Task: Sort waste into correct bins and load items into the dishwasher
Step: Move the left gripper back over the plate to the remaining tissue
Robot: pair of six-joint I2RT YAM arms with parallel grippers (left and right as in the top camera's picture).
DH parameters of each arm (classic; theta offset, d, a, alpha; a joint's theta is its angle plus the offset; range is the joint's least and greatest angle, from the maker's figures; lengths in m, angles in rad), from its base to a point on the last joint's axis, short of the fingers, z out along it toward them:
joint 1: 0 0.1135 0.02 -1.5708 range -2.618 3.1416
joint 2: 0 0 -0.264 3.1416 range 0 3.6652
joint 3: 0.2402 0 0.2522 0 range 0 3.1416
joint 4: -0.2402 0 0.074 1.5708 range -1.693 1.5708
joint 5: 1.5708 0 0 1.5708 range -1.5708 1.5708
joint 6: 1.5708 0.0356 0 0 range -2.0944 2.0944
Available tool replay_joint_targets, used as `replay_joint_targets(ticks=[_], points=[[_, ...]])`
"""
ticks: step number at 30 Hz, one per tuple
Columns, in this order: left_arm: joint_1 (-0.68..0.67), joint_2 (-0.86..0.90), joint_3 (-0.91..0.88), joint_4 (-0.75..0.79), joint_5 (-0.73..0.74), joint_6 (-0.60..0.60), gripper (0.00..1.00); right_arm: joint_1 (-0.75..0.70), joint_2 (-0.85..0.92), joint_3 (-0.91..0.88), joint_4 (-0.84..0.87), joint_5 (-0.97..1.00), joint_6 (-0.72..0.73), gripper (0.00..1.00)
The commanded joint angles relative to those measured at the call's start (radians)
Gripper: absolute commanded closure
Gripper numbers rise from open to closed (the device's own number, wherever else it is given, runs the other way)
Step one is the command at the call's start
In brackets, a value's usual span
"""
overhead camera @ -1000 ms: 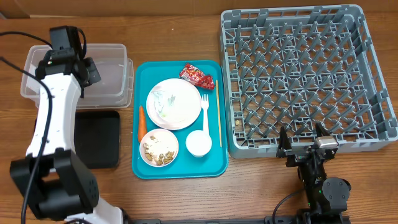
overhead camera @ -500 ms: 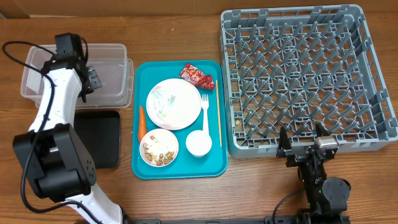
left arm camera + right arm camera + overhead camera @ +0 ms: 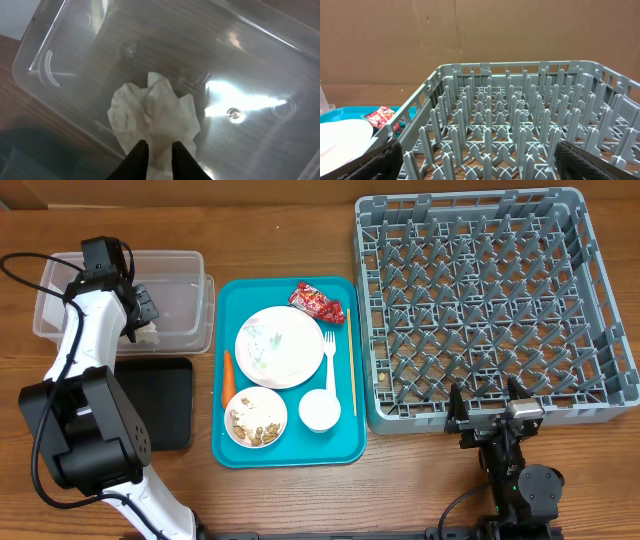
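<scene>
In the left wrist view my left gripper (image 3: pixel 159 147) hangs over the clear tub (image 3: pixel 250 65), its jaws a narrow gap apart with a crumpled white napkin (image 3: pixel 152 112) released below them. From overhead the gripper (image 3: pixel 143 320) and napkin (image 3: pixel 149 332) sit at the tub's (image 3: pixel 180 290) front edge, behind the black tray (image 3: pixel 155 400). The red wrapper (image 3: pixel 316 302), carrot (image 3: pixel 228 372), plate (image 3: pixel 280 346), bowl of scraps (image 3: pixel 255 416), cup (image 3: pixel 320 410), fork (image 3: pixel 329 352) and stick (image 3: pixel 351 365) lie on the teal tray (image 3: pixel 225 450). My right gripper (image 3: pixel 487 402) stands open before the grey rack (image 3: pixel 600 395).
The right wrist view looks across the rack's upright pegs (image 3: pixel 490 67), with the wrapper (image 3: pixel 380 116) and plate edge (image 3: pixel 342 135) at the left. A brown wall stands behind the rack. Bare wooden table surrounds the tray, bins and rack.
My left gripper has drawn back a little toward the tub's front edge, and the napkin now shows below it from overhead. The right arm has not moved.
</scene>
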Motion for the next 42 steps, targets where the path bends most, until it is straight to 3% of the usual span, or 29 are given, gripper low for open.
replay_joint_targets(ticks=[1, 4, 9, 14, 18, 23, 28, 33, 39, 42], points=[[0.002, 0.013, 0.021, 0.01, 0.003, -0.003, 0.8, 0.0, -0.011, -0.011, 0.005, 0.002, -0.001, 0.0], [0.002, 0.012, 0.03, 0.01, 0.001, -0.003, 0.95, 0.0, -0.011, -0.011, 0.005, 0.002, -0.001, 0.0], [0.001, -0.013, 0.121, -0.036, 0.0, -0.004, 0.96, 0.0, -0.011, -0.011, 0.004, 0.002, -0.001, 0.0], [-0.017, -0.072, 0.292, -0.226, 0.055, -0.004, 0.96, 0.0, -0.011, -0.011, 0.004, 0.002, -0.001, 0.0], [-0.039, -0.132, 0.362, -0.365, 0.187, -0.004, 0.96, 0.0, -0.011, -0.011, 0.005, 0.002, -0.001, 0.0], [-0.077, -0.167, 0.361, -0.52, 0.504, -0.003, 0.96, 0.0, -0.011, -0.011, 0.005, 0.002, -0.001, 0.0], [-0.152, -0.165, 0.329, -0.602, 0.64, 0.043, 0.96, 0.0, -0.011, -0.011, 0.005, 0.002, -0.001, 0.0], [-0.267, -0.163, 0.293, -0.606, 0.586, 0.064, 0.94, 0.0, -0.011, -0.011, 0.005, 0.002, -0.001, 0.0], [-0.405, -0.163, 0.259, -0.594, 0.473, -0.018, 0.93, 0.0, -0.011, -0.011, 0.005, 0.002, -0.001, 0.0], [-0.459, -0.163, 0.231, -0.57, 0.388, -0.059, 0.83, 0.0, -0.011, -0.011, 0.005, 0.002, -0.001, 0.0]])
